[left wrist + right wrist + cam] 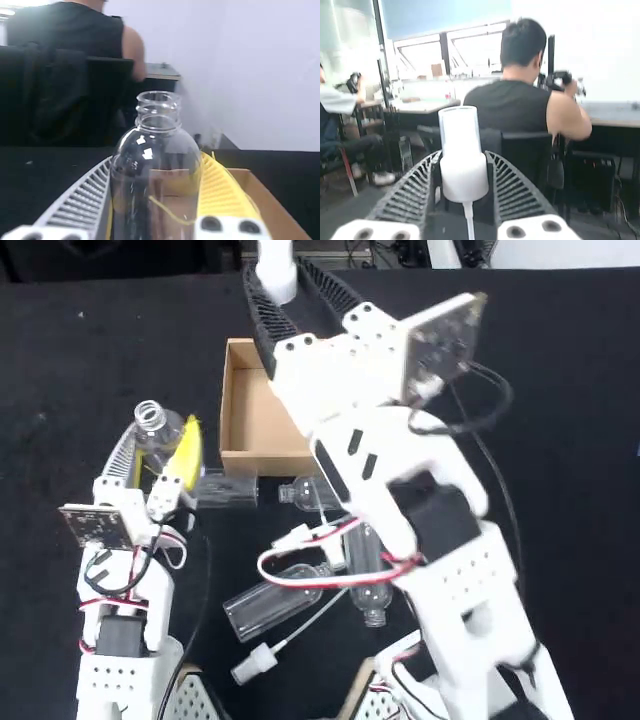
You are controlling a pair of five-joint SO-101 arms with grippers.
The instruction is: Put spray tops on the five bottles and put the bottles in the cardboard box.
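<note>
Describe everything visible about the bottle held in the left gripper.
The bottle is clear, plastic by the look, and seems empty. It has a rounded shoulder and a threaded neck that is open, with no spray top on it. It stands upright, clamped in the left gripper between a grey ribbed finger and a yellow finger, which press on its sides. The cardboard box sits close by, not touching it.
</note>
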